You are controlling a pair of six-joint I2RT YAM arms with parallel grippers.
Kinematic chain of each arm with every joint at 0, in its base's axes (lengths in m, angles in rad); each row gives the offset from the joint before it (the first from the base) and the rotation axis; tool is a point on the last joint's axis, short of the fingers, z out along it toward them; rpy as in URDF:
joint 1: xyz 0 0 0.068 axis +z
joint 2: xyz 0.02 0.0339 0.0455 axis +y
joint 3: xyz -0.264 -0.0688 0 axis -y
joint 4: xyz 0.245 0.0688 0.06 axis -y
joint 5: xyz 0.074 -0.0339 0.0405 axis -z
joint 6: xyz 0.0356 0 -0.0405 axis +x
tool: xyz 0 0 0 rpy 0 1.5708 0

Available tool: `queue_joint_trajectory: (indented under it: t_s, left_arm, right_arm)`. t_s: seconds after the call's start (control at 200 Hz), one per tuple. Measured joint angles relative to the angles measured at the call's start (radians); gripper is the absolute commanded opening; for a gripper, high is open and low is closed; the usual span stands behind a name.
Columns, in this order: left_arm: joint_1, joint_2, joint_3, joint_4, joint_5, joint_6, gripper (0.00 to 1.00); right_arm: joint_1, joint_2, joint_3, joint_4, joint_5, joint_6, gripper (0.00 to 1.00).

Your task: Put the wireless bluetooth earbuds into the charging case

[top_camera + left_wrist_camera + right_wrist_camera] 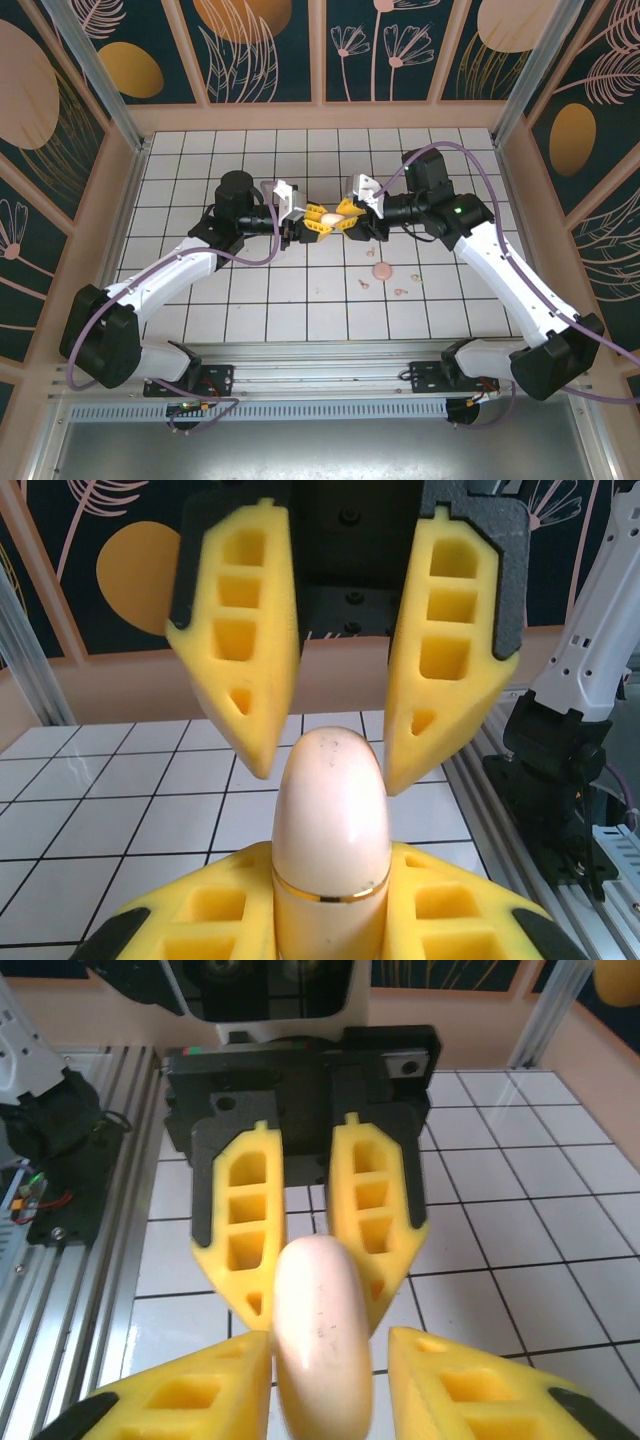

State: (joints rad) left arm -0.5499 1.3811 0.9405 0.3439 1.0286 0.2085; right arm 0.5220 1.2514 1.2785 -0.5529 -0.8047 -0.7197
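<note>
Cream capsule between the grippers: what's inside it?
Nothing shows inside. The cream capsule is a closed, smooth shell with a gold band, so any contents are covered. The left gripper is shut on its banded end, whose tip is hidden between the fingers.

The case (330, 810) is smooth, glossy pale-pink plastic with faint specks and a shiny gold metallic band. The left pincer (332, 865) and right pincer (330, 778) have matt, finely porous yellow foam-like fingers (240, 630) in black matt plastic backings. The surface (300, 305) looks like glossy white tile; at six o'clock, ribbed bare-metal rails (330, 360) with a dull sheen.
</note>
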Motion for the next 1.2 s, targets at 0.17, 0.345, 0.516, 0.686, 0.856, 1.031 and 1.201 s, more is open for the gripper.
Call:
queue_joint_trajectory:
  t_s: [0.17, 0.345, 0.516, 0.686, 0.856, 1.031, 1.201]
  left_arm:
    - [0.000, 0.000, 0.000, -0.005, 0.000, 0.000, 0.15]
    - [0.000, -0.001, 0.000, -0.004, 0.000, 0.000, 0.15]
    - [0.000, -0.007, 0.000, -0.004, 0.000, -0.001, 0.15]
    - [0.000, -0.010, 0.000, -0.003, 0.000, -0.004, 0.15]
    - [0.000, -0.017, 0.000, -0.003, 0.000, -0.004, 0.15]
    - [0.000, -0.020, 0.000, 0.005, 0.000, -0.005, 0.16]
    - [0.000, -0.020, 0.000, 0.005, -0.014, -0.011, 0.23]
  right_arm:
    - [0.000, -0.009, 0.000, 0.033, 0.011, 0.019, 0.47]
    - [0.000, -0.009, 0.000, 0.034, 0.011, 0.023, 0.51]
    - [0.000, -0.009, 0.000, 0.033, 0.000, 0.024, 0.52]
    - [0.000, -0.008, -0.001, 0.032, -0.001, 0.029, 0.52]
    - [0.000, -0.004, -0.005, 0.029, -0.004, 0.031, 0.51]
    - [0.000, 0.010, -0.005, 0.025, -0.008, 0.030, 0.44]
    - [0.001, 0.011, -0.005, 0.014, -0.030, 0.036, 0.25]
